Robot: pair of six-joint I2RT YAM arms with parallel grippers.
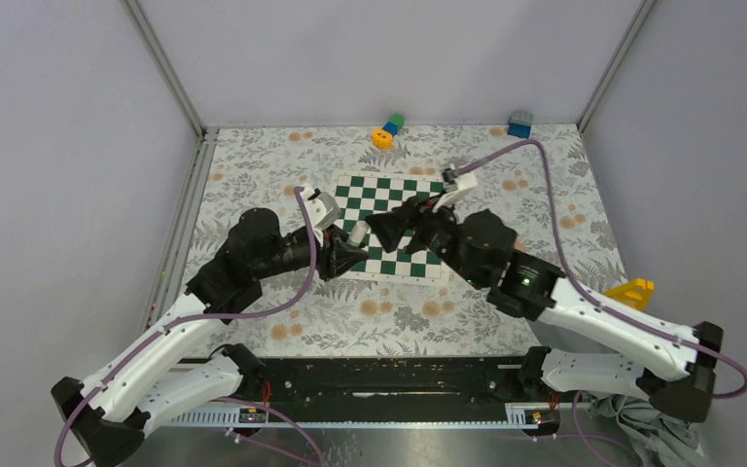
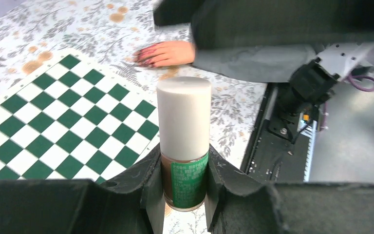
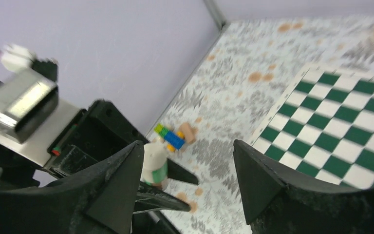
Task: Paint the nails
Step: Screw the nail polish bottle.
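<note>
My left jaws clamped on polish bottle (image 2: 183, 117), base hidden; right jaws apart, empty. Nails (image 2: 145, 57) just a tiny reddish blur on hand (image 2: 168, 52), flat on table (image 2: 233, 105) past chessboard (image 2: 68, 122), sleeve (image 2: 253, 61) partly under my right arm (image 2: 292, 19).

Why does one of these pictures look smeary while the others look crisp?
Right wrist view: blurred throughout, with the chessboard squares and the small coloured blocks smeared, likely from camera motion. Left wrist view: sharp on the white-capped bottle, while the hand behind it is a little soft. Top view: even, soft light, no glare or hard shadows.
</note>
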